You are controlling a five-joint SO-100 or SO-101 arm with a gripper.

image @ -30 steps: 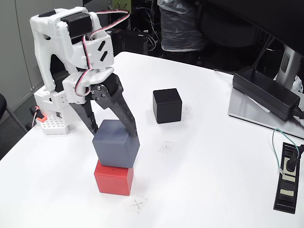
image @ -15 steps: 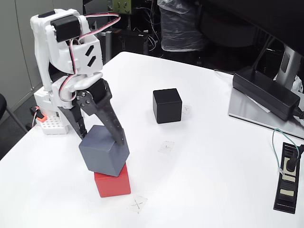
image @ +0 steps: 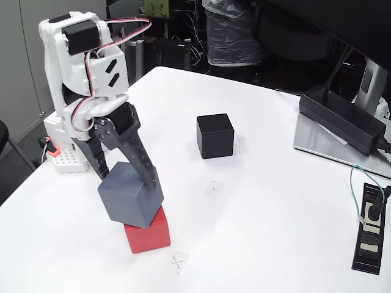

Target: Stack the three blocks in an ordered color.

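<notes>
A slate grey block (image: 130, 195) rests tilted on top of a bright red block (image: 148, 232) near the table's front left, overhanging it to the left. My gripper (image: 125, 172) is shut on the grey block, its black fingers (image: 142, 165) clasping the block's upper corners. The red block sits skewed on the table with its lower front showing. A black block (image: 214, 135) stands alone further back, near the middle of the table, well apart from the gripper.
A white perforated block (image: 66, 161) lies by the arm's base at the left. A black power adapter (image: 342, 119) rests on the grey base of a monitor stand at the right edge. A black power strip (image: 371, 227) with a green cable lies at the front right. Small pencilled crosses (image: 176, 262) mark the tabletop.
The gripper has carried the grey block leftward and tilted it. The red block beneath has turned and shifted slightly. The black block has stayed put.
</notes>
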